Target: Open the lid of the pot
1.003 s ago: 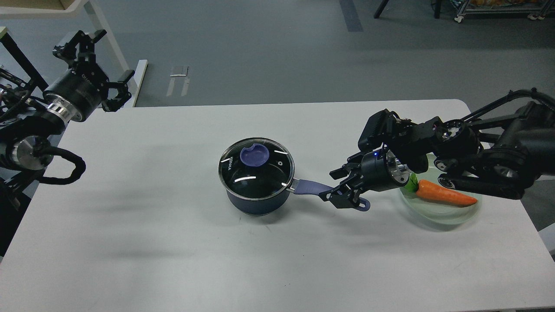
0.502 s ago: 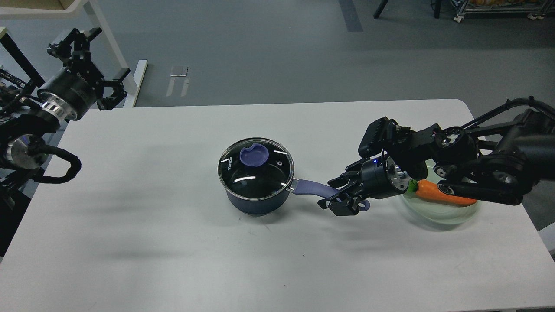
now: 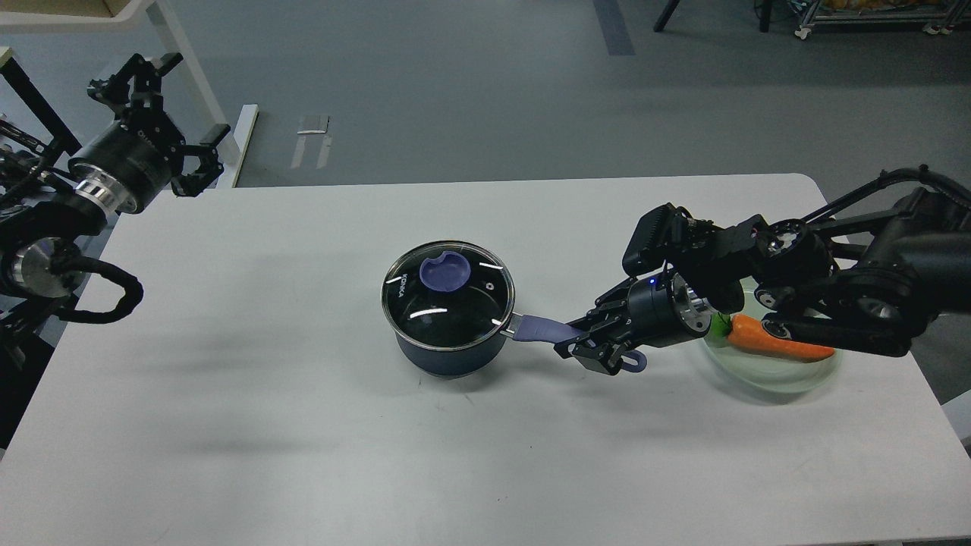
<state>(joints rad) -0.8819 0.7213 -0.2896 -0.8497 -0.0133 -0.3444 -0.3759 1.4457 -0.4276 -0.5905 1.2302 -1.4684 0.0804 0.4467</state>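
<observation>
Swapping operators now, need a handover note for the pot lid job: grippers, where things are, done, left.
Right gripper: closed around the pot handle, steadying the pot.
Left gripper: open, empty, raised off the table's far left corner, well away from the pot.
Pot: mid-table, handle pointing right. Glass lid seated on the rim, blue knob untouched.
Carrot lies in the clear bowl on the right, partly under the right arm.
Done: handle secured.
Left: bring the left gripper to the knob, grasp it, lift the lid off.
</observation>
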